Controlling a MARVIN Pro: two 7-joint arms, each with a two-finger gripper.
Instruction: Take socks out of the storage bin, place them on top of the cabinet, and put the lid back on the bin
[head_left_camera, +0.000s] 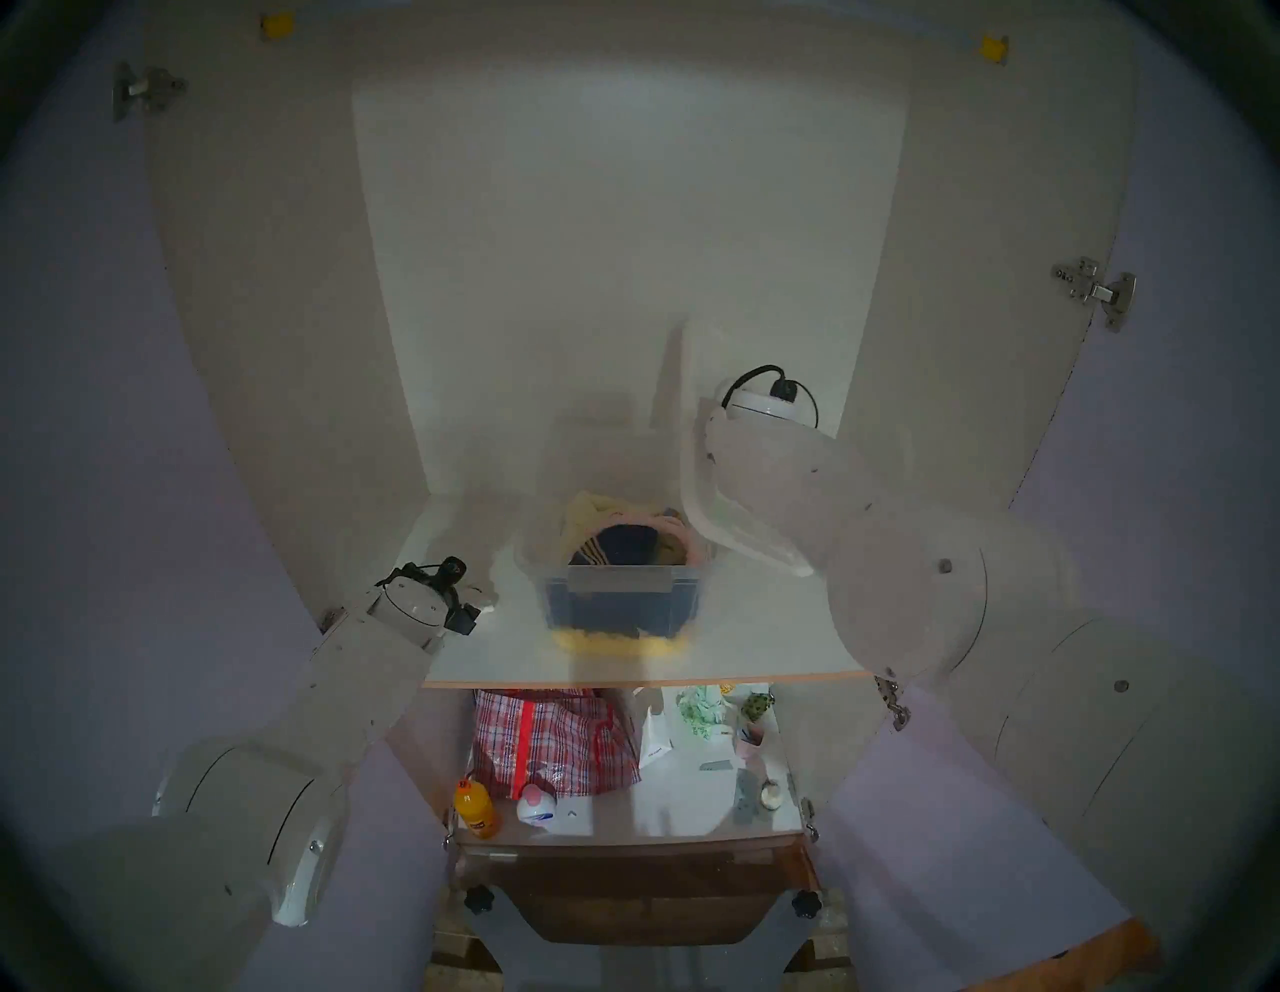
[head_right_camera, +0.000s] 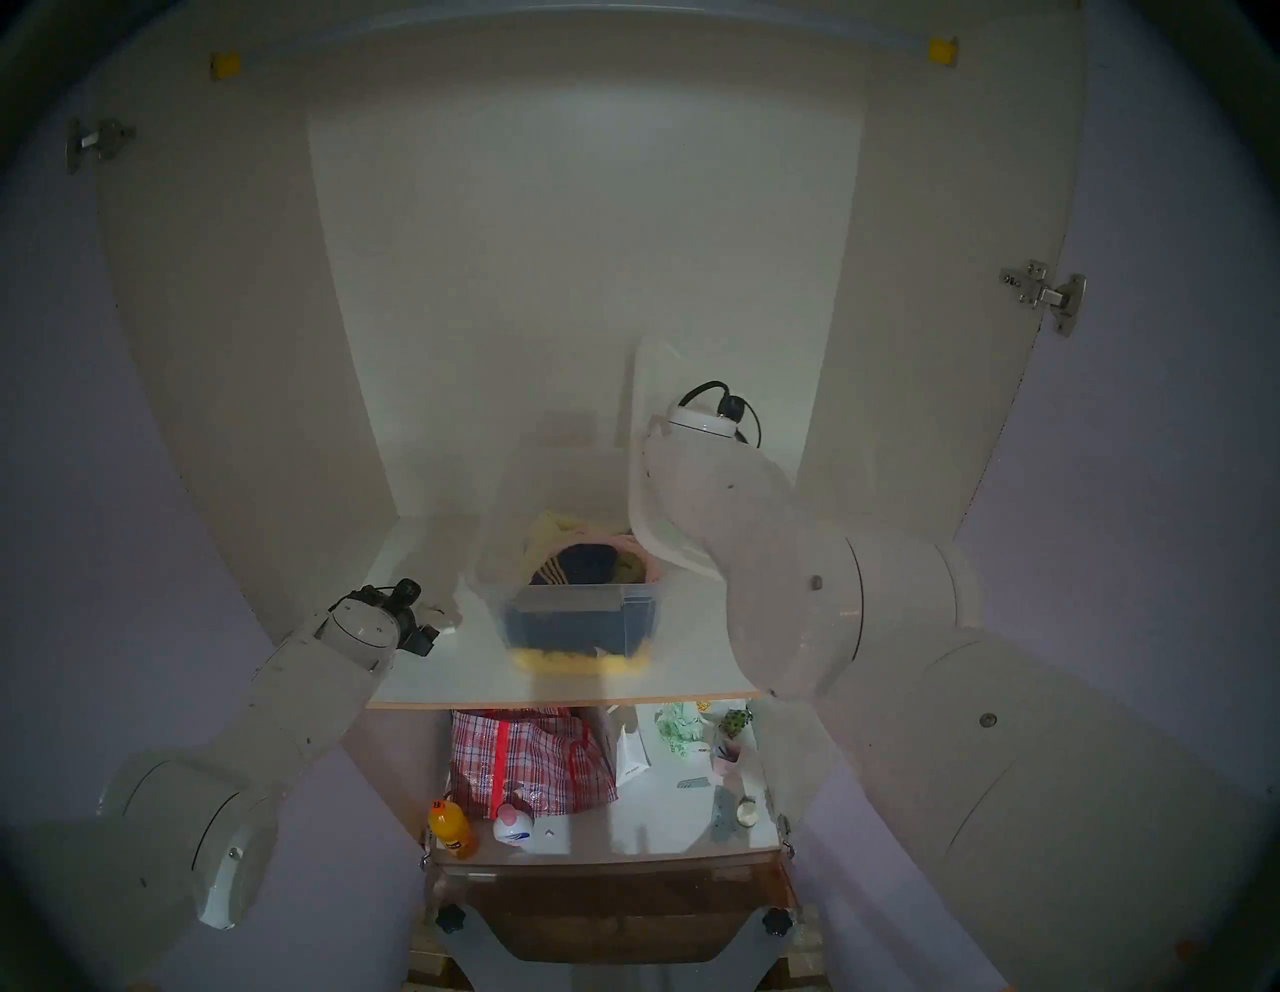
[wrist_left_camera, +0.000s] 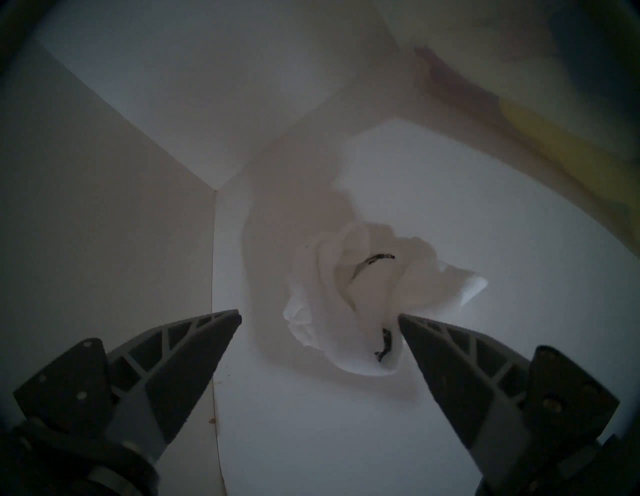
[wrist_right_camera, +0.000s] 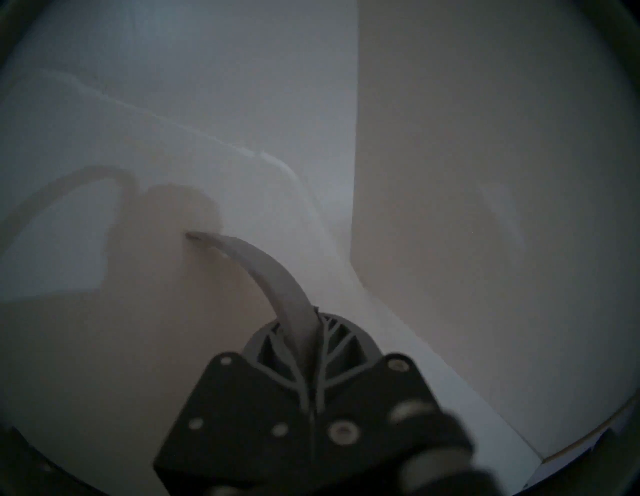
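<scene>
White crumpled socks (wrist_left_camera: 360, 298) lie on the shelf between the wide-spread left claw (wrist_left_camera: 318, 320); the right claw (wrist_right_camera: 313, 332) pinches the flat white lid's grey handle (wrist_right_camera: 263, 266).

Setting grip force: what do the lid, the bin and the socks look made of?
Lid: white, smooth plastic, seemingly; rounded moulded rim.
Bin: clear plastic; cloth shows through its walls.
Socks: soft white fabric, likely knit; crumpled folds, black markings.
</scene>
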